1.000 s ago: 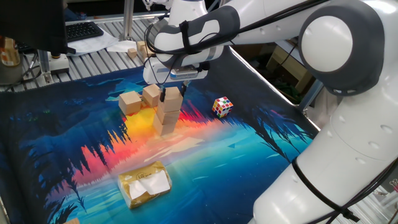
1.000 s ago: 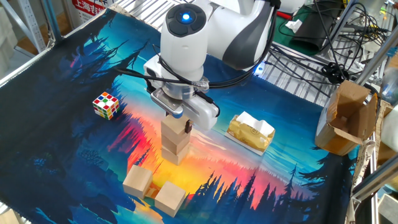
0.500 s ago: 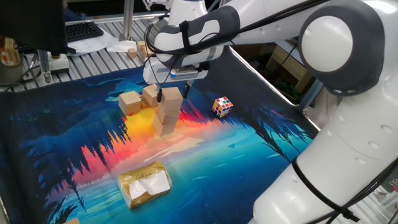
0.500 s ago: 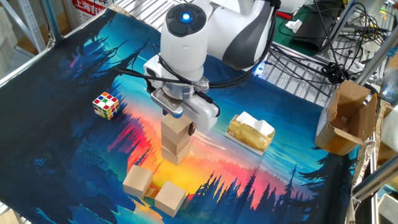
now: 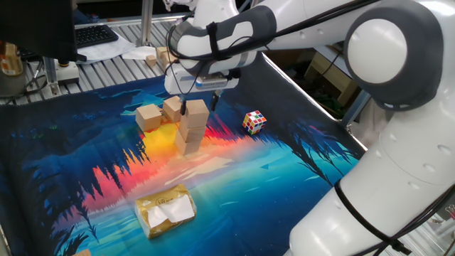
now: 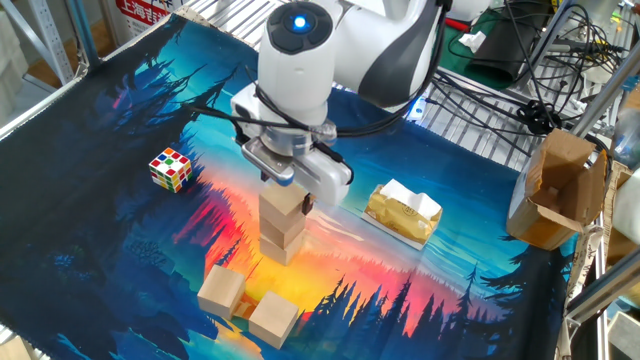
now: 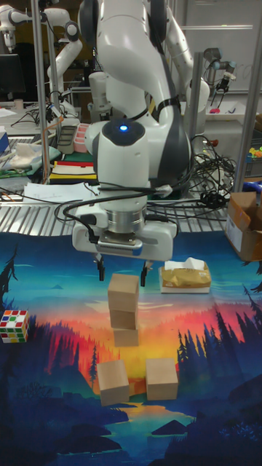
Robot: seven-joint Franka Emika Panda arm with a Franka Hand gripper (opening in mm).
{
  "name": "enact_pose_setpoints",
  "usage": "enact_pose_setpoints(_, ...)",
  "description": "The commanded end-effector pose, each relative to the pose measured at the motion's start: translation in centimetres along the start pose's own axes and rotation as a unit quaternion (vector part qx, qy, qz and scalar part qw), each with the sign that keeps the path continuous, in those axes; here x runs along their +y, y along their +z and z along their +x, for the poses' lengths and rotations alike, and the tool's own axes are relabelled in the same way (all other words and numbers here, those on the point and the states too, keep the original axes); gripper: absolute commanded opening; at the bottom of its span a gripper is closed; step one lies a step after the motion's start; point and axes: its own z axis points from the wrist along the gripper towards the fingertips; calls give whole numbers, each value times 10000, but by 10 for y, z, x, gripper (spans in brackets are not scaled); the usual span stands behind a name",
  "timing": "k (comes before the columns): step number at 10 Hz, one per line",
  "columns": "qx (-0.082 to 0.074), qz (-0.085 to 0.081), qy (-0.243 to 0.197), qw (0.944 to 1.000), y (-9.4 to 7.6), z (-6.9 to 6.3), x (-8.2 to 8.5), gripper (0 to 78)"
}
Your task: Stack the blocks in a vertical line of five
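Note:
Three light-tan blocks stand stacked on the mat; the top block (image 7: 124, 291) sits a little askew on the middle one (image 7: 124, 318) and the bottom one (image 7: 126, 336). My gripper (image 7: 122, 274) hangs open just over the top block, with its fingertips (image 7: 101, 272) flanking the block's upper corners without touching. The stack (image 5: 190, 128) (image 6: 283, 222) shows in both fixed views under the gripper (image 5: 197, 104) (image 6: 285, 190). Two loose blocks (image 7: 113, 382) (image 7: 161, 378) lie side by side in front of the stack.
A multicoloured puzzle cube (image 5: 254, 121) (image 6: 170, 169) rests on the mat to one side. A yellowish wrapped packet (image 5: 166, 210) (image 6: 403, 211) lies on the other side. A cardboard box (image 6: 558, 190) stands off the mat's edge.
The gripper has risen slightly, so its fingers now reach only the top block's upper edge. The stack and the loose blocks have not moved.

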Motion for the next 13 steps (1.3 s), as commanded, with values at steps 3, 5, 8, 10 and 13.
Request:
enact_pose_setpoints(3,16,33,54,10000,-24,-25,4,774)
enact_pose_setpoints(5,37,13,126,9999,-29,-31,9,774)
enact_pose_setpoints(8,40,-2,297,9995,-30,-47,26,774)
enact_pose_setpoints(10,45,-46,361,9993,-27,-59,33,774)
enact_pose_setpoints(13,42,-74,424,9991,-21,-73,39,774)
